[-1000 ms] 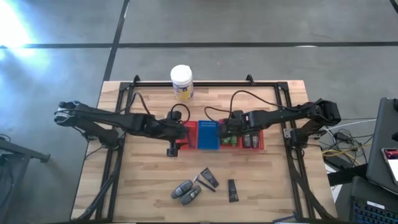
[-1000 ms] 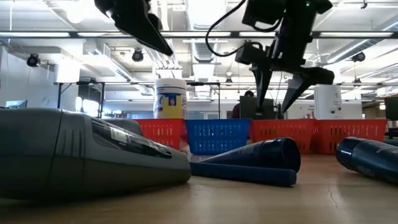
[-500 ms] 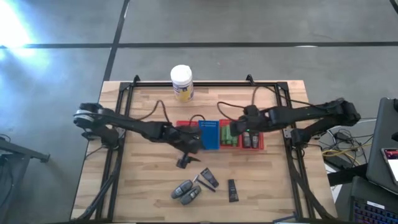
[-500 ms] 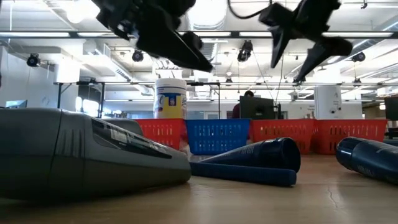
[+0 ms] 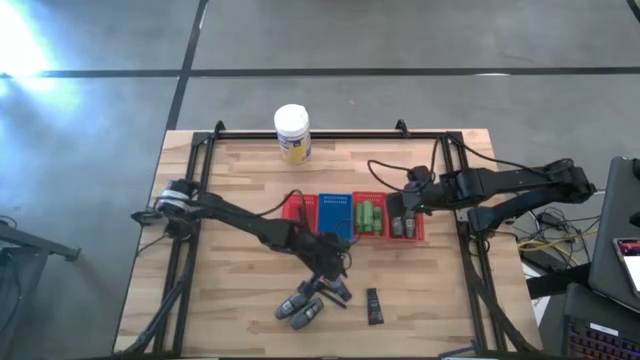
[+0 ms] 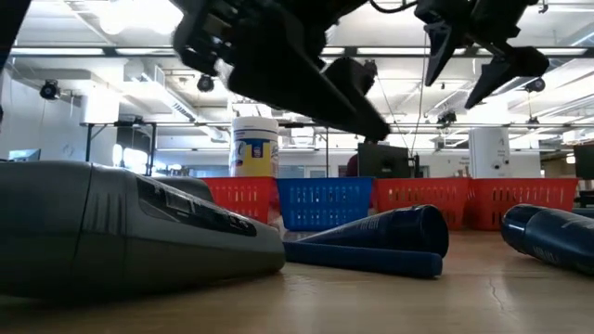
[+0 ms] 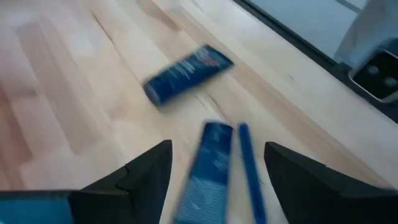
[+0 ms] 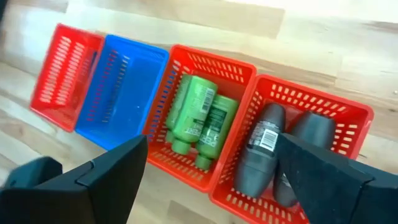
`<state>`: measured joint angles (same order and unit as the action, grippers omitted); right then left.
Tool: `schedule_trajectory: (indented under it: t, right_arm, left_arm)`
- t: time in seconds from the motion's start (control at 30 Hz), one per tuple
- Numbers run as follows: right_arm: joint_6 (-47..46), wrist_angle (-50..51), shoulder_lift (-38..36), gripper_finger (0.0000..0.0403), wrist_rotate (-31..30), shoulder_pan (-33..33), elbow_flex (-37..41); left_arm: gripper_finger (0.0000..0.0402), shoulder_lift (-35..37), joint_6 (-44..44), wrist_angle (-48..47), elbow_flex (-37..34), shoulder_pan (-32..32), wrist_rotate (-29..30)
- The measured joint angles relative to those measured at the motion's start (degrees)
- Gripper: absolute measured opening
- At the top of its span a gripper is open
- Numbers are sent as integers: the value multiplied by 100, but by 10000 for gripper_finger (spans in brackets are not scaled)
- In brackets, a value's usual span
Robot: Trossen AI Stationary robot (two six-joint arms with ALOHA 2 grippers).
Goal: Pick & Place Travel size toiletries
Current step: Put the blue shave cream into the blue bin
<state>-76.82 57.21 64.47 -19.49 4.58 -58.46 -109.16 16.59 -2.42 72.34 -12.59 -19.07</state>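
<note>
From above, the left hand hangs just over the loose toiletries near the front of the surface: grey bottles and dark blue tubes. The right hand is above the rightmost red basket. The low view shows a grey bottle lying close. The left wrist view shows spread fingers over a tube. The right wrist view shows spread fingers above green bottles in their basket.

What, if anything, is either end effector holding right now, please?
Nothing. The left end effector is open above the dark blue tubes on the table; the right end effector is open and empty over the red baskets.
</note>
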Motion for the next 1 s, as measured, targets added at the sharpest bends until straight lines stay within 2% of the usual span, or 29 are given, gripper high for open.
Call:
schedule_trajectory:
  t: [0.2,0.47,0.53,0.77,0.87,1.0]
  right_arm:
    - [57,-1,2,348,7,44,96]
    - [223,-2,-35,330,6,44,89]
    - [221,0,-35,326,7,44,89]
    - [221,-11,-35,310,7,44,89]
    - [212,-11,-35,303,9,44,89]
    - [205,-11,-35,293,7,44,89]
  left_arm:
    - [259,-596,199,-37,489,-67,-287]
    - [259,-1307,279,-413,1305,-134,-282]
    - [259,-1397,307,-725,1410,-137,-280]
    - [258,-1600,401,-700,1468,-137,-170]
    - [245,-1635,428,-681,1464,-137,-166]
    - [201,-1635,432,-686,1464,-139,-151]
